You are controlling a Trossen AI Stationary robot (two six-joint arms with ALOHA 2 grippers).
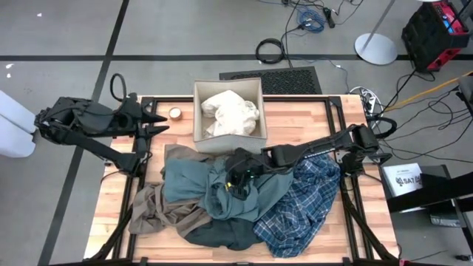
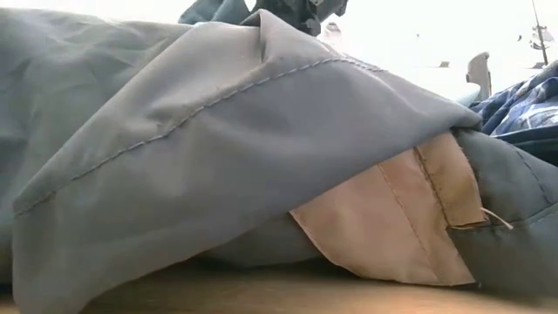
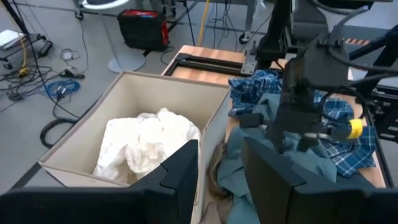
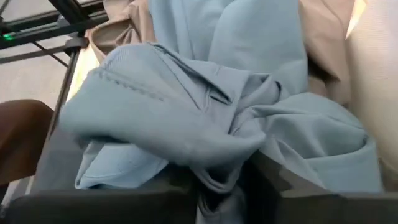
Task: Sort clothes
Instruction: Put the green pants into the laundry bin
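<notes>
One fold of the soft teal-grey shirt [image 4: 205, 124] sits at my opening right hand [image 1: 238, 179] (left hand [image 1: 157, 122] idles, half-open); neighbouring garments may drag along.

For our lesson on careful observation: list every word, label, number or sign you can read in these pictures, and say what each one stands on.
No text can be read in any view.
White sign on the floor right of the table: dark print, too small to read.
Red and black case on the floor: no legible marking.
Beige box, teal-grey shirt, blue plaid shirt: no visible labels.
</notes>
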